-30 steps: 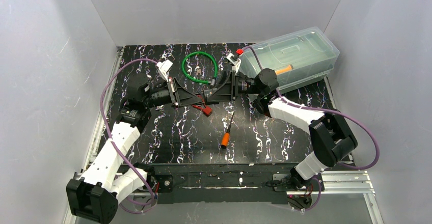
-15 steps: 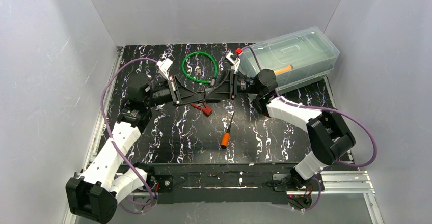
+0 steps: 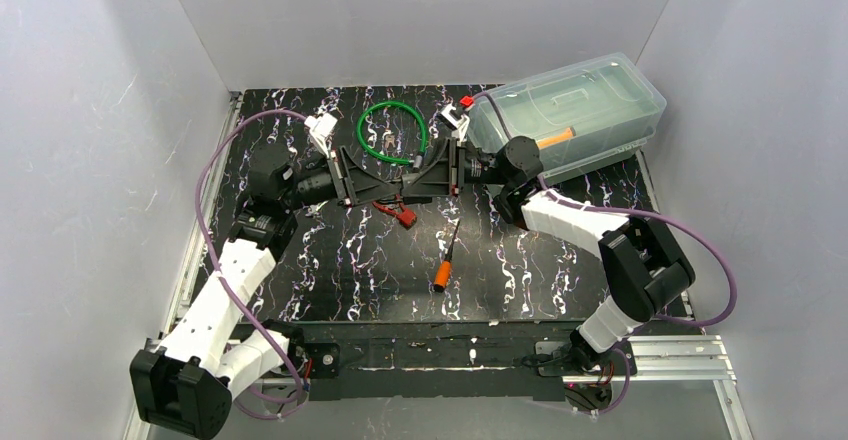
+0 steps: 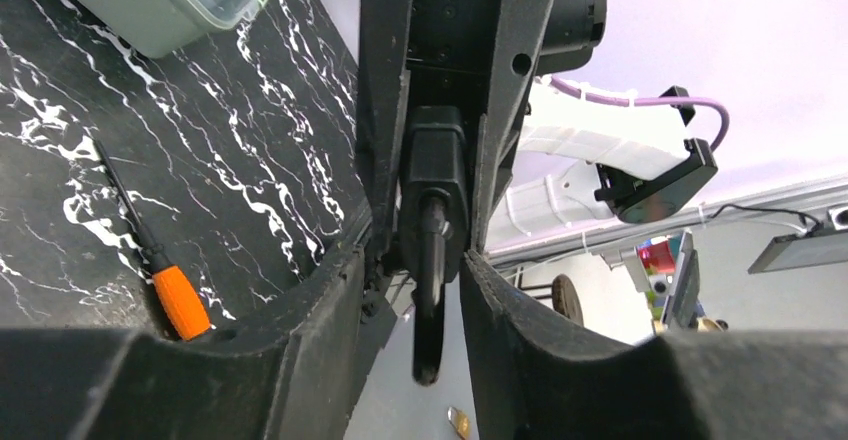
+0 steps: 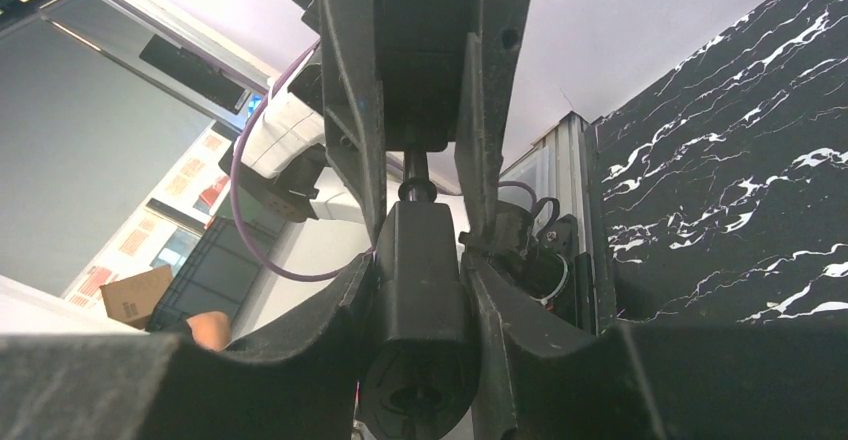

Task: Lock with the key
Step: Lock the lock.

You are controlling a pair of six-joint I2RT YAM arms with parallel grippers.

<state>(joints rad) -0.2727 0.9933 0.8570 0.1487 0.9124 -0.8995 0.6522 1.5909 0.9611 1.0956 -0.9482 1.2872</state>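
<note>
Now, on the black tabletop (image 3: 300,280) veined in white, pale walls all round, both arms meet tip to tip near the middle. The right gripper (image 5: 420,260) pinches the matte black lock (image 5: 420,310). The left gripper (image 4: 415,260) stands spread either side of the slim black key (image 4: 430,300). The right arm has edged leftward since a second ago. A glossy green cable (image 3: 390,106) loops behind.
</note>
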